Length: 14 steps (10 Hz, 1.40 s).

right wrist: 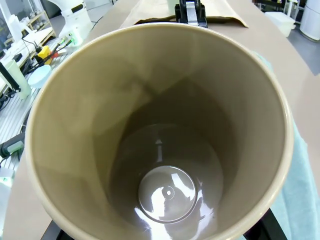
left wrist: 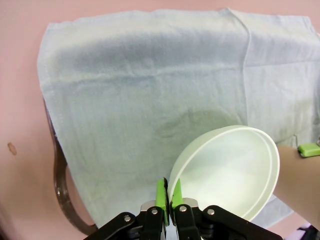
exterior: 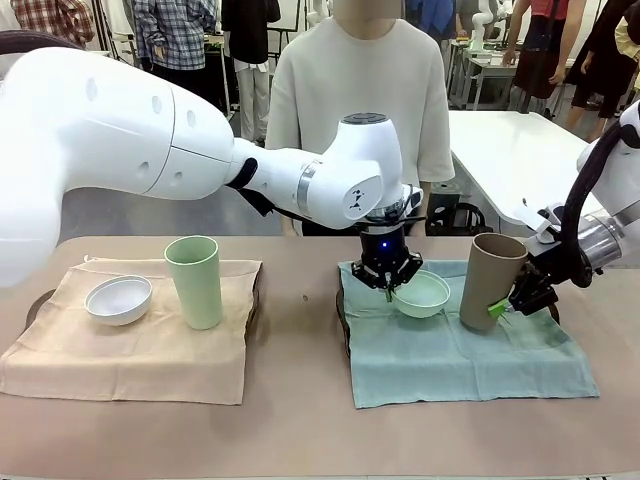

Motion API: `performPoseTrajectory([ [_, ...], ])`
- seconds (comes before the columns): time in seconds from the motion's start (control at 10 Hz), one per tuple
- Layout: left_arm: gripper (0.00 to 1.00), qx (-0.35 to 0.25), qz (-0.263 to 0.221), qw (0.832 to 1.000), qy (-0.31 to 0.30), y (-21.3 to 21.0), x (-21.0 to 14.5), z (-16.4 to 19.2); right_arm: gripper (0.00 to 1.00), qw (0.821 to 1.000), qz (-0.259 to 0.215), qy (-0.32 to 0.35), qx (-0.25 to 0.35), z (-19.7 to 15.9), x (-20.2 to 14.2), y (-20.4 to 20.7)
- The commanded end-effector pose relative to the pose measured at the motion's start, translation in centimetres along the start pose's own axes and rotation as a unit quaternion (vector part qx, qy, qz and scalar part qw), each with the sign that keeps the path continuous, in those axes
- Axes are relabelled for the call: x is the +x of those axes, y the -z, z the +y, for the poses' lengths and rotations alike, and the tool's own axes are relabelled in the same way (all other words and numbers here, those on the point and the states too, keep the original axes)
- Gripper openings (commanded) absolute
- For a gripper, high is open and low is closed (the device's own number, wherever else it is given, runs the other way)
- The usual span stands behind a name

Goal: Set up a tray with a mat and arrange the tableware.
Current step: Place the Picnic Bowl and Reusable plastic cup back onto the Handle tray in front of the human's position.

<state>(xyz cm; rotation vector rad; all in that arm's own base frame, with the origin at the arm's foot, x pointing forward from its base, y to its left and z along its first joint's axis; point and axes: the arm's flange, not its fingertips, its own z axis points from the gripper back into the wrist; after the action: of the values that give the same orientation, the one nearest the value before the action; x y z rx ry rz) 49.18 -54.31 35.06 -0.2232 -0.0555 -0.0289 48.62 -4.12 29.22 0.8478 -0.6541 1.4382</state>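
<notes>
My left gripper [exterior: 388,288] reaches over the middle and is shut on the left rim of the mint green bowl [exterior: 424,295], which hangs tilted low over the pale green mat [exterior: 450,355]. The left wrist view shows its fingers [left wrist: 161,194] pinching the bowl [left wrist: 230,170] over the mat [left wrist: 150,95]. My right gripper [exterior: 507,304] is shut on the taupe-brown cup [exterior: 489,281], which leans slightly on the mat's right part. I look straight into this cup [right wrist: 160,145] in the right wrist view. A white bowl [exterior: 118,299] and a pale green cup [exterior: 194,281] stand on the beige mat [exterior: 130,350].
Dark tray rims show under each mat [exterior: 342,318] [exterior: 36,304] [left wrist: 61,185]. A person [exterior: 360,90] stands at the far side of the table. A white table [exterior: 510,160] is behind on the right. Bare tabletop [exterior: 300,330] lies between the mats.
</notes>
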Motion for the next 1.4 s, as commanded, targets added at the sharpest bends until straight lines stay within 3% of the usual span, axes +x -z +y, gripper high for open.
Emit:
performPoseTrajectory([
  [0.0,0.04,0.000,0.006,1.000,0.002,0.1,0.4,-0.3,0.81,1.000,-0.009,-0.007,-0.013,-0.8,-0.6,0.3],
  [0.3,0.04,0.007,0.013,1.000,0.006,0.4,0.4,-0.4,0.81,1.000,-0.008,-0.013,-0.011,-0.9,-1.0,0.4],
  [0.4,0.48,0.009,0.015,1.000,0.005,0.4,0.3,-0.3,1.00,1.000,-0.006,-0.016,-0.009,-0.8,-0.9,0.4],
  [0.5,0.64,0.006,0.017,1.000,0.005,0.1,0.2,-0.4,1.00,1.000,0.003,-0.022,-0.014,-0.6,-0.5,0.2],
  [0.6,1.00,0.009,0.022,1.000,0.005,-0.2,0.2,-0.4,1.00,0.999,0.028,-0.022,-0.026,-0.1,0.2,-0.5],
  [0.7,0.84,0.006,0.024,1.000,0.009,-0.7,-0.2,-0.3,1.00,0.997,0.056,-0.026,-0.039,0.2,0.6,-1.6],
  [0.8,1.00,0.005,0.020,1.000,0.017,-1.5,-0.6,-0.2,1.00,0.994,0.087,-0.019,-0.059,0.4,0.5,-2.9],
  [1.0,1.00,-0.001,0.014,0.999,0.030,-3.3,-1.8,0.1,1.00,0.988,0.127,0.015,-0.082,0.9,-0.4,-6.2],
  [1.1,0.65,-0.001,0.005,0.999,0.035,-4.6,-2.4,0.3,1.00,0.986,0.135,0.031,-0.090,1.1,-0.6,-7.6],
  [1.2,0.74,0.002,-0.006,0.999,0.037,-6.0,-3.0,0.6,1.00,0.984,0.141,0.052,-0.091,1.5,-0.3,-8.9],
  [1.3,0.73,0.005,-0.023,0.999,0.042,-7.8,-3.8,1.0,1.00,0.981,0.151,0.072,-0.100,2.3,1.1,-10.0],
])
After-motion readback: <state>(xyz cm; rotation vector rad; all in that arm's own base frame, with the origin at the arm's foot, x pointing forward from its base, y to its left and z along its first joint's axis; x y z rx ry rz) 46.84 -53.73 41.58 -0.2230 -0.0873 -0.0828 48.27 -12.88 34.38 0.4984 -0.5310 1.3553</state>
